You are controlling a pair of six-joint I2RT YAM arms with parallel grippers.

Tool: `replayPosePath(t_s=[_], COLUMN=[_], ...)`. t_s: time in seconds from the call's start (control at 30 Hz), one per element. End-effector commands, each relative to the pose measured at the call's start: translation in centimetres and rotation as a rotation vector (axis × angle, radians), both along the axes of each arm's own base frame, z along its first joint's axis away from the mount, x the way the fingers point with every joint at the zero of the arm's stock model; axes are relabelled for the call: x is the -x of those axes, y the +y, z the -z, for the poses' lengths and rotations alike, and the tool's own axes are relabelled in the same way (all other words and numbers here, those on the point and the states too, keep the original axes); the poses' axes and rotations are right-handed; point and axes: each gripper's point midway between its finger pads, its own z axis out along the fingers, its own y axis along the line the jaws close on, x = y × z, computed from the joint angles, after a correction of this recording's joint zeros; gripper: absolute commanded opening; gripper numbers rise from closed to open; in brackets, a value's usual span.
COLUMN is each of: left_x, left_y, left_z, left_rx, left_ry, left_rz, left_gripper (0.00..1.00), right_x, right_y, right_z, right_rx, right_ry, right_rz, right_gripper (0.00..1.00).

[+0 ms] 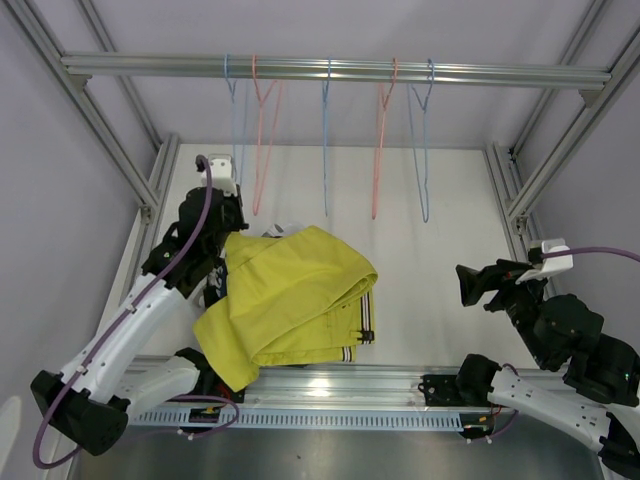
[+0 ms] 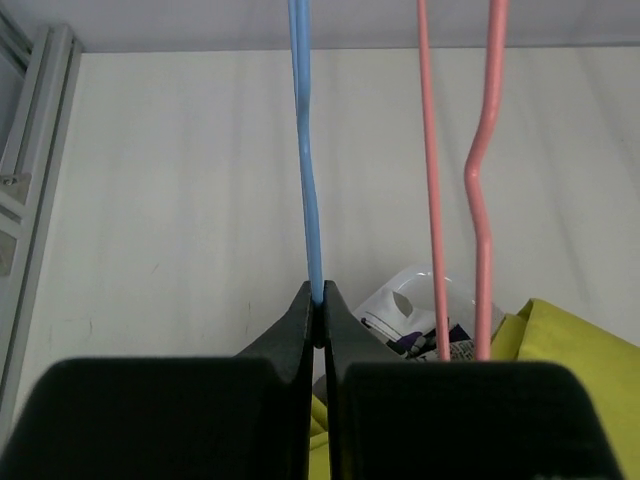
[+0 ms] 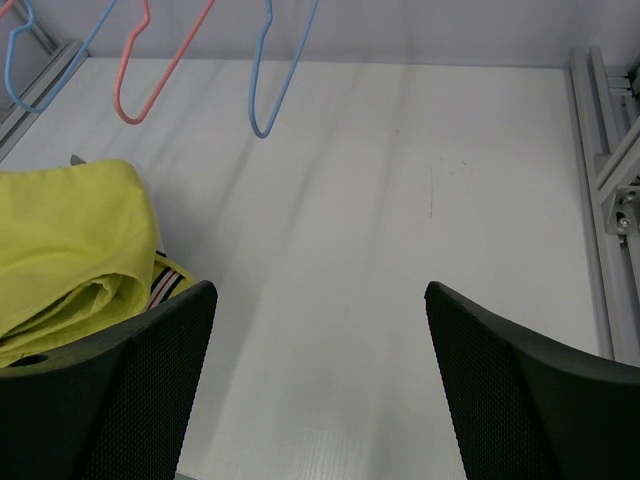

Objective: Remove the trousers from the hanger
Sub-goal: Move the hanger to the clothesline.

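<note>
Trousers [image 1: 295, 295] (mustard pair uppermost) lie heaped near the leftmost hanger [image 2: 306, 180].

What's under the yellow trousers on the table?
A sliver of white cloth with dark print peeks out from under the far edge of the yellow trousers. Whatever else lies beneath is covered, so how many pairs are there cannot be told.

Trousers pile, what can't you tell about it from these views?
- Top external: the mustard yellow trousers cover whatever lies beneath. Only a patterned sliver shows at their upper edge, so other pairs cannot be counted.
- Left wrist: the left gripper, jaws shut on the blue hanger, fills the lower frame and hides most of the cloth.
- Right wrist: the yellow pair is cut off by the left edge and the right gripper.
</note>
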Motion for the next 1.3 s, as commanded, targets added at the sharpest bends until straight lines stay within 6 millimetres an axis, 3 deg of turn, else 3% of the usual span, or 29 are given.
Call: replayPosePath(t_s=[0.0, 0.17, 0.77, 0.83, 0.87, 0.97, 1.27], left_x=[-0.5, -0.7, -1.5, -1.6, -1.5, -1.1, 2.0], left_y=[-1.6, -3.8, -14.9, -15.5, -15.9, -15.9, -14.1], left_z=[-2.3, -2.7, -3.0, -3.3, -3.0, -3.2, -5.0], left_rx=[0.023, 0.024, 0.04, 0.042, 0.035, 0.031, 0.022], left_ry=[-0.041, -0.037, 0.018, 0.013, 0.021, 0.028, -0.003], left_rz=[0.023, 0.052, 0.189, 0.196, 0.202, 0.197, 0.204], left_gripper=[0.01, 0.01, 0.01, 0.2, 0.4, 0.65, 0.86], right_x=[0.0, 0.0, 0.5, 0.6, 0.6, 0.6, -0.3], right_y=[-0.3, -0.3, -0.2, -0.3, -0.4, -0.3, 0.5], right_z=[-0.7, -0.8, -1.1, -1.1, -1.0, -1.0, -1.1], right_rx=[-0.039, -0.045, -0.075, -0.077, -0.074, -0.076, -0.014], right_ry=[-0.022, -0.027, -0.04, -0.041, -0.039, -0.037, -0.005], right_rz=[0.013, 0.01, -0.026, -0.03, -0.026, -0.026, 0.006], right_gripper=[0.89, 0.89, 0.88, 0.88, 0.88, 0.88, 0.88])
